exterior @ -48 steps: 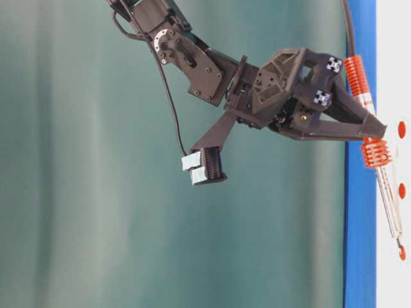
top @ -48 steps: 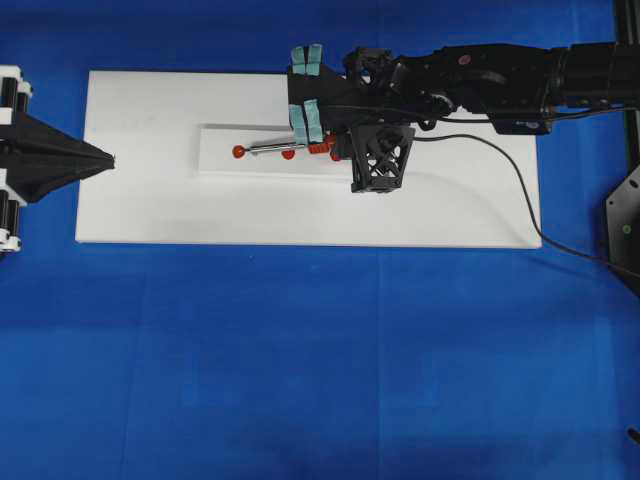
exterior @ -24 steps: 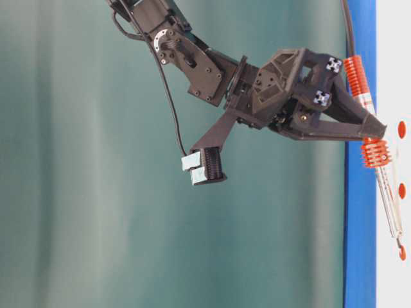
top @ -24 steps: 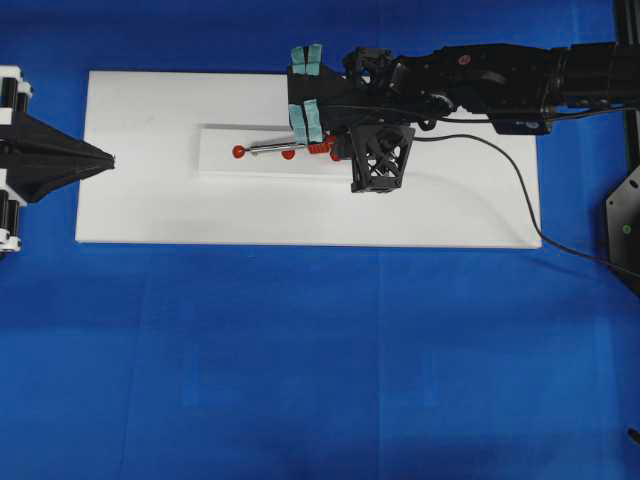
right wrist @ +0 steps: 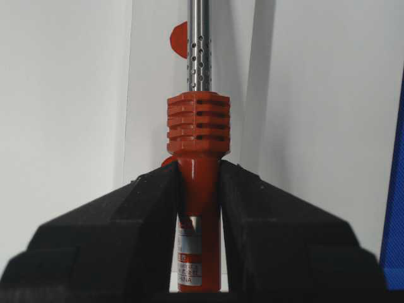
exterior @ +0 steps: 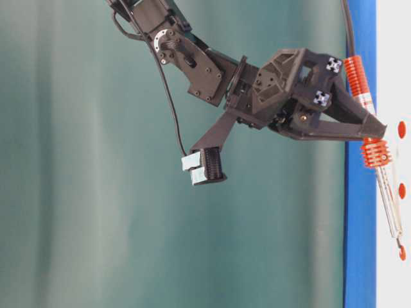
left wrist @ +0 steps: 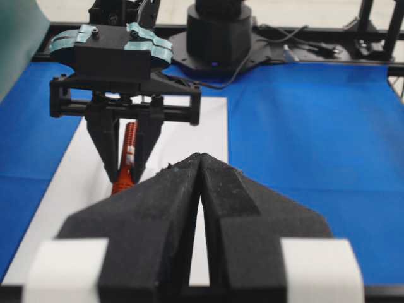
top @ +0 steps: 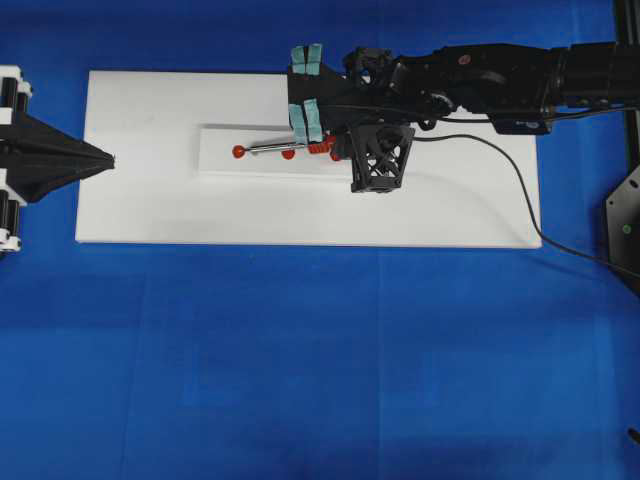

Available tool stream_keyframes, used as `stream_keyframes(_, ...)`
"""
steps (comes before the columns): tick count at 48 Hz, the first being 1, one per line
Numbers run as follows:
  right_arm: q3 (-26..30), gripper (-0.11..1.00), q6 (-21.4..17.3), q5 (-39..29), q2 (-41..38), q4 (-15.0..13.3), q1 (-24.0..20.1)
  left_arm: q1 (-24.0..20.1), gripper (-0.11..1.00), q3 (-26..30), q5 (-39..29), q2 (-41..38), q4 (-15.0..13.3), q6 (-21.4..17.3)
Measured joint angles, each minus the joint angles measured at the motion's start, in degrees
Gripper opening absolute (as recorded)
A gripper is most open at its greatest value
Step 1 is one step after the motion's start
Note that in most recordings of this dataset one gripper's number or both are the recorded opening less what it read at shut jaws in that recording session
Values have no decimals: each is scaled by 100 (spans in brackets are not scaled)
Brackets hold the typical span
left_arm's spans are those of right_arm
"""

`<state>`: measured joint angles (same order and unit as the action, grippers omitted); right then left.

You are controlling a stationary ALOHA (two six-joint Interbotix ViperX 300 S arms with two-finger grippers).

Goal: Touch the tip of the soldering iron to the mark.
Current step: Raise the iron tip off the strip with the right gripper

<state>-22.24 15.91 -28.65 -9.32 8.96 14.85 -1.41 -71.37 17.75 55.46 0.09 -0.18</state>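
My right gripper is shut on the soldering iron's orange-red handle and holds it low along the white strip. The silver shaft points left. Its tip lies at the edge of the mark, the end dot at the overhead view's left; I cannot tell if they touch. The table-level view shows the iron and the tip at the lowest dot. The right wrist view shows the jaws clamped on the handle; the mark is out of frame there. My left gripper is shut and empty, left of the strip.
The strip lies on a white board on a blue cloth. The middle dot sits beside the shaft. The iron's black cord trails right across the board. The left wrist view shows the left gripper facing the iron.
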Motion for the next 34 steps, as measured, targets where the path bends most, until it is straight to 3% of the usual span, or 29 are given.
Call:
stream_keyframes(15,0,6,-26,-18,44,0,0,0,0,9,0,0,0,0)
stream_keyframes(25,114,6,-26,-185,483,0,0,0,0,0,0,0,0,9)
stream_keyframes(34,369,6,-44,-571,870,-220,0,0,0,0,0,0,0,44)
